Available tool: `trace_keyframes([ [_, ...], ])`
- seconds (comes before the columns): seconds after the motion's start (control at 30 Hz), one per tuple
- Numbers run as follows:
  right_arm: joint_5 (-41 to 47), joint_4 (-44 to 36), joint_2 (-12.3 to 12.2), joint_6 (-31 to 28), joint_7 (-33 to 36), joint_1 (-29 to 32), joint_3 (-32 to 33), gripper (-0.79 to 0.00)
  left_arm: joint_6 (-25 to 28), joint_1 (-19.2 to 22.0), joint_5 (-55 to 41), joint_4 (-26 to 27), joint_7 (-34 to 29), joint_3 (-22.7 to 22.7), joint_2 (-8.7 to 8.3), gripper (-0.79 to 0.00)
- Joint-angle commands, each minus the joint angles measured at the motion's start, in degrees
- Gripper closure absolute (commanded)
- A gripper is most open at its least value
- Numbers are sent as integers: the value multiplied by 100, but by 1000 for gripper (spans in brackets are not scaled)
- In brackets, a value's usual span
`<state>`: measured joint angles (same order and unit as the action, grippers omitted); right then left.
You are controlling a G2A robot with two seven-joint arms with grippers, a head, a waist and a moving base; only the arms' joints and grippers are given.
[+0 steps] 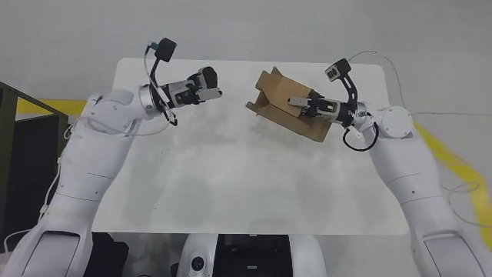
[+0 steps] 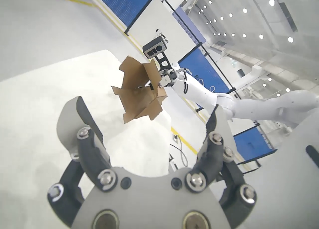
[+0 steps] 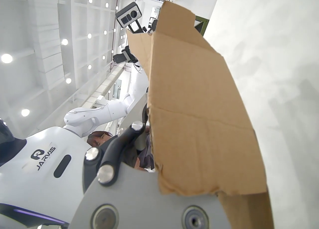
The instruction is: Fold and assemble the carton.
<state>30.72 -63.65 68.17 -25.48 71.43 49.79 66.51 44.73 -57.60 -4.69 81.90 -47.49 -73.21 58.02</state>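
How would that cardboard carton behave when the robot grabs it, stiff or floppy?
Probably light: the right gripper holds the carton up by one side. Panels look fairly stiff, yet the open flaps would likely swing at their creases.

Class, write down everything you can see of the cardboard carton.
The carton is plain brown cardboard, creased, partly opened into a hollow box shape with loose flaps sticking out. It is tilted, seemingly held above the white table. The right hand grips one wall; the open left hand is apart from it.
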Motion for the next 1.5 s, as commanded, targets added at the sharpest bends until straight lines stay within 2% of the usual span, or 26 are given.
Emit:
trace_keyframes([
  [0.0, -53, 9, -29, 41, 56, -14, 71, 0, 387, 3, 408, -110, 393, 51, 29, -785],
  [0.07, -37, -2, -48, 66, 98, -13, 122, 0, 554, 20, 624, -188, 665, 126, 61, -785],
  [0.57, -66, 4, -59, 72, 100, -15, 148, 0, 554, 20, 624, -188, 665, 126, 61, -785],
  [0.7, -66, 4, -59, 72, 100, -15, 148, 0, 723, -53, 1461, -60, 1135, 35, 69, -785],
  [0.87, -66, 4, -59, 72, 100, -15, 148, 0, 1327, -16, 2194, -299, 1715, 174, 127, -785],
  [1.07, -66, 4, -59, 72, 100, -15, 148, 0, 1327, 232, 2691, -285, 2160, 497, 129, -785],
  [1.27, -66, 4, -59, 72, 100, -15, 148, 0, 1327, 355, 3925, -83, 3326, 722, -46, -785],
  [1.37, -66, 4, -59, 72, 100, -15, 148, 0, 1327, 417, 4908, -68, 4382, 958, -178, -785],
  [1.47, -66, 4, -59, 72, 100, -15, 148, 0, 1327, 533, 5991, -282, 5729, 1296, -324, -785],
])
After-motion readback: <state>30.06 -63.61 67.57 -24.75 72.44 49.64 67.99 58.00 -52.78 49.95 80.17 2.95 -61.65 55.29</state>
